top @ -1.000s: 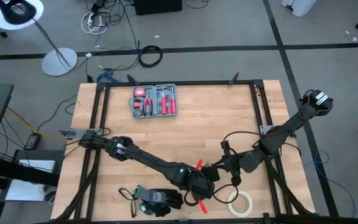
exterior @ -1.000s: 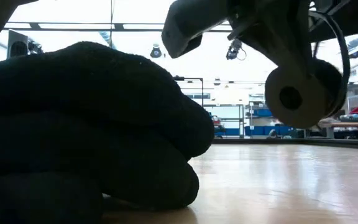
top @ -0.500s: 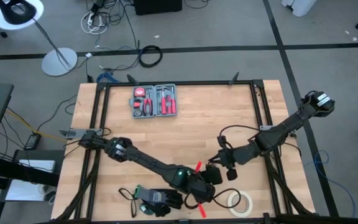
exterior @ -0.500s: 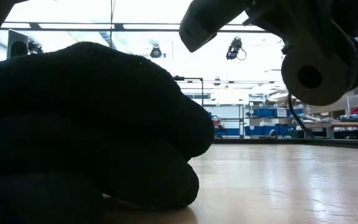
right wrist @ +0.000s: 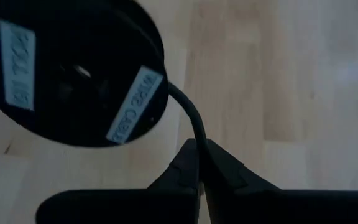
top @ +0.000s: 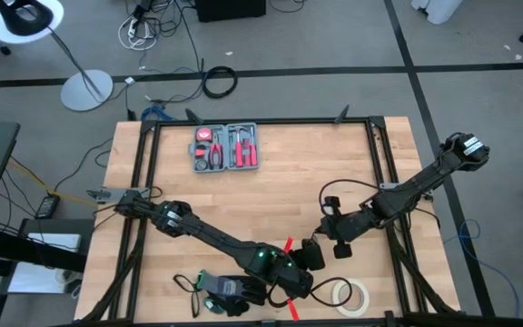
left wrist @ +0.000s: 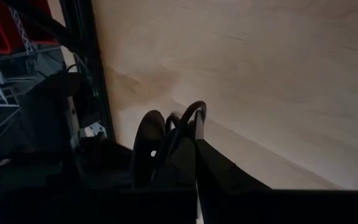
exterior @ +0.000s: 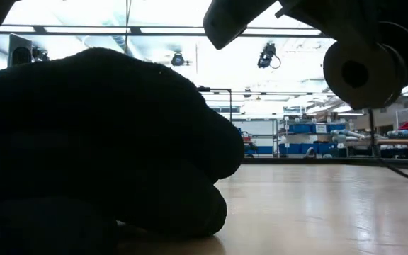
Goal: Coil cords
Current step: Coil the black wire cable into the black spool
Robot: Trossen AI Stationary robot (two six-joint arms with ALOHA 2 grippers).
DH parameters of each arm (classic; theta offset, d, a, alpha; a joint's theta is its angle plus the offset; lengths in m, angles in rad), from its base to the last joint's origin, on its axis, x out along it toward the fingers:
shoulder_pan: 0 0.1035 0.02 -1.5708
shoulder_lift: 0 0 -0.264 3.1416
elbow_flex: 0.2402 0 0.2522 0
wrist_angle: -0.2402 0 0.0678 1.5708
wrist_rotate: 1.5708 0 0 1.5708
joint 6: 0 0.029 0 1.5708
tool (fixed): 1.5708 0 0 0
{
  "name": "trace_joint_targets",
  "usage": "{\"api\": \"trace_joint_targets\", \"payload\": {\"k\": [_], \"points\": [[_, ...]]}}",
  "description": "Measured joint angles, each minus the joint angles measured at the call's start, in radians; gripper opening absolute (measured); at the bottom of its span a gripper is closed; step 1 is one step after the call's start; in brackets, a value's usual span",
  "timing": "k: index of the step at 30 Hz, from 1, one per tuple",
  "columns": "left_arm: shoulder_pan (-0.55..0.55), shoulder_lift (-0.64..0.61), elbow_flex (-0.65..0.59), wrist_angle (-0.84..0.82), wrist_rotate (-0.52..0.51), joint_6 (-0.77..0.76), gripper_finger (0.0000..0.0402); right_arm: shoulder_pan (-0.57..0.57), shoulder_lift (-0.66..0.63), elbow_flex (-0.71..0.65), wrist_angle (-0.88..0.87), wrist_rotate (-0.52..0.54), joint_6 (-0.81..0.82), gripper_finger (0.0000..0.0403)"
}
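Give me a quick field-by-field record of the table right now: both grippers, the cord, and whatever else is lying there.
left gripper: shut on round black spool, near front edge
right gripper: shut on thin black cord, beside spool
cord: runs from spool to right fingers
grey tool case with red-handled tools: open, far side
white tape roll: flat, front right
black gloves: front, left of spool
wooden table: bare middle

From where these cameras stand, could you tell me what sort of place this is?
Probably a robotics lab or workshop. A framed wooden table stands on grey carpet strewn with loose cables, an open tool kit lies on it, and the low view shows storage shelves with blue bins under ceiling lights.
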Motion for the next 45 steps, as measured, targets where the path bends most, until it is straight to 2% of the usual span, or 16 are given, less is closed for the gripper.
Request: {"api": "trace_joint_targets", "payload": {"k": [8,17,22,29,36,45], "points": [[-0.002,-0.019,0.000,0.009,-0.074,-0.042,0.0000,0.015,0.000,-0.001,-0.055,-0.104,0.087,0.0003],[0.016,-0.056,0.000,-0.020,-0.139,-0.132,0.0000,0.128,0.003,-0.002,-0.007,-0.129,0.208,0.0004],[0.025,-0.057,0.000,-0.015,-0.122,-0.135,0.0000,0.163,0.003,-0.003,0.053,-0.097,0.249,0.0008],[0.031,-0.054,-0.004,-0.008,-0.047,-0.211,0.0000,0.142,0.003,-0.003,0.062,-0.029,0.340,0.0059],[0.053,-0.038,-0.004,-0.025,-0.017,-0.260,0.0000,0.105,0.004,-0.003,0.060,-0.099,0.442,0.0070],[0.069,-0.023,-0.005,-0.019,-0.051,-0.277,0.0000,0.143,0.004,-0.003,0.032,-0.098,0.540,0.0066]]}}
